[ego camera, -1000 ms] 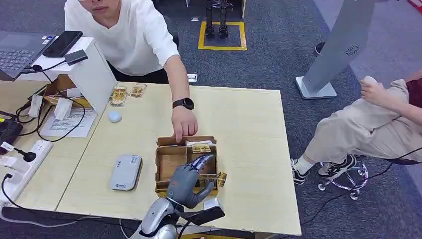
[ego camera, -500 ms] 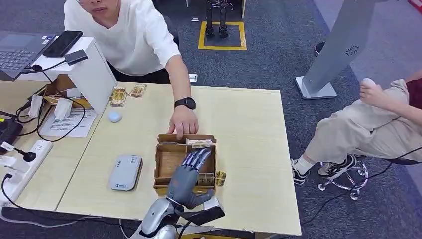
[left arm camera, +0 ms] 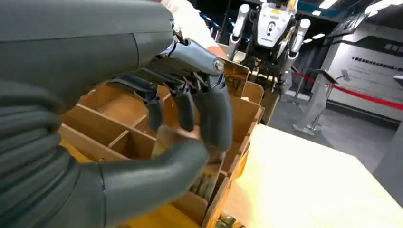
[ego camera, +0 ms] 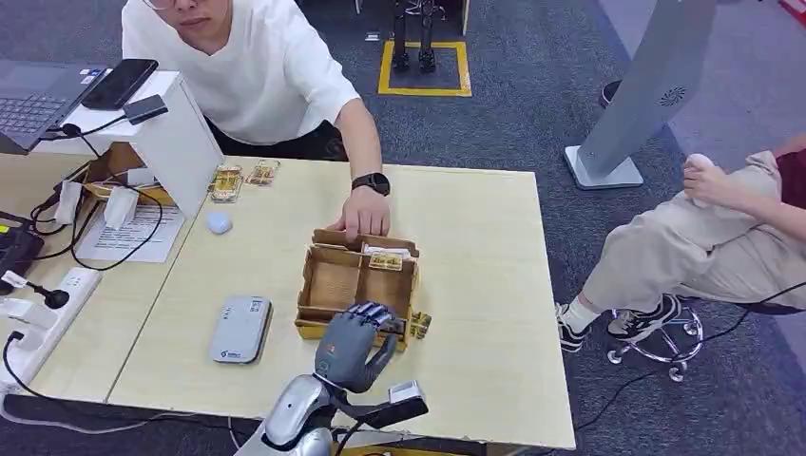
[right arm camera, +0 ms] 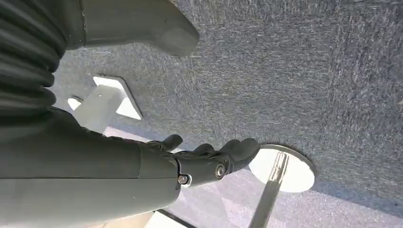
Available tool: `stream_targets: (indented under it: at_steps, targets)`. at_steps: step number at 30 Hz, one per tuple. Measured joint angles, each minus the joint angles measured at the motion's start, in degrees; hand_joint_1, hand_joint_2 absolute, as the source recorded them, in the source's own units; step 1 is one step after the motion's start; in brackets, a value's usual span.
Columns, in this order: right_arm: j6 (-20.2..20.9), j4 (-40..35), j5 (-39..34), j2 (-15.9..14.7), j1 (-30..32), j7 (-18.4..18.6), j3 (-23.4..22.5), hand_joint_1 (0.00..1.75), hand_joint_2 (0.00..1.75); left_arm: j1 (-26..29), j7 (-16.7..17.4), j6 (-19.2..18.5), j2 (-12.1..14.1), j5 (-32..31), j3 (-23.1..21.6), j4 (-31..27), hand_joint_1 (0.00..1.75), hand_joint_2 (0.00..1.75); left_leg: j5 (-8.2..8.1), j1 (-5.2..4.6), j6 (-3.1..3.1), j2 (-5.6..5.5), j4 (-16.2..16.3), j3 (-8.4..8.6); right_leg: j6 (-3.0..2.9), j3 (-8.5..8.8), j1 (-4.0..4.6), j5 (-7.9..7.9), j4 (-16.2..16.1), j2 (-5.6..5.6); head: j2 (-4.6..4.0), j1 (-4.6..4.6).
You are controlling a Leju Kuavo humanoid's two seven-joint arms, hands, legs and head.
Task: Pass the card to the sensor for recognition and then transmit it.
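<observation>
Fingers [left arm camera: 214, 118] of left hand [ego camera: 352, 344] hide part of box [ego camera: 333, 285].

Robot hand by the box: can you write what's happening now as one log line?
left hand: fingers curled into cardboard box, card grip unclear | right hand: hanging, holds nothing | person's hand: on box's far edge

Grey carpet floor [ego camera: 532, 104]; light wood table [ego camera: 485, 285].

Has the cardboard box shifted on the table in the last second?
Yes. The cardboard box has slid away from the robot, toward the person holding its far edge; judged against the grey card reader, which stayed put.
</observation>
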Motion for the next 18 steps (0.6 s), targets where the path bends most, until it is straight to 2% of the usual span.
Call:
stream_targets:
  at_steps: [7, 9, 11, 13, 18]
  targets:
    - [0.00, 0.00, -0.15, 0.00, -0.11, 0.00, 0.44, 0.00, 1.75, -0.67, 1.86, 1.16, 0.20, -3.34, 0.00, 0.72, 1.73, 1.75, 0.00, 0.00, 0.00, 0.00, 0.00, 0.01, 0.00, 0.00, 0.00, 0.00, 0.00, 0.00, 0.02, 0.00]
    - [0.00, 0.00, -0.20, 0.00, -0.14, 0.00, 0.48, 0.00, 1.75, -0.86, 2.21, 1.27, 0.17, -3.78, 0.00, 0.92, 1.52, 1.75, 0.00, 0.00, 0.00, 0.00, 0.00, 0.01, 0.00, 0.01, 0.00, 0.00, 0.00, 0.01, 0.00, 0.00]
    - [0.00, 0.00, -0.22, 0.00, -0.14, 0.00, 0.55, 0.00, 1.75, -1.04, 2.27, 1.53, 0.17, -3.87, 0.00, 1.16, 0.47, 1.75, 0.00, -0.01, 0.00, 0.00, 0.00, 0.02, 0.00, 0.01, 0.00, 0.00, 0.00, 0.01, 0.02, 0.00]
    - [0.00, 0.00, -0.30, 0.00, -0.15, 0.00, 0.59, 0.00, 1.75, -1.02, 2.32, 2.27, 0.17, -3.87, 0.00, 1.25, 0.03, 1.75, 0.00, -0.01, 0.00, 0.00, 0.00, 0.01, 0.00, 0.00, 0.00, 0.00, 0.00, 0.00, 0.00, 0.02]
    - [0.00, 0.00, -0.59, 0.00, -0.16, 0.00, 0.63, 0.00, 1.75, -0.53, 2.38, 3.17, 0.15, -3.58, 0.00, 2.10, 0.00, 1.75, 0.00, 0.00, 0.00, 0.00, 0.00, 0.00, 0.00, -0.01, 0.00, 0.00, 0.00, 0.00, 0.00, 0.00]
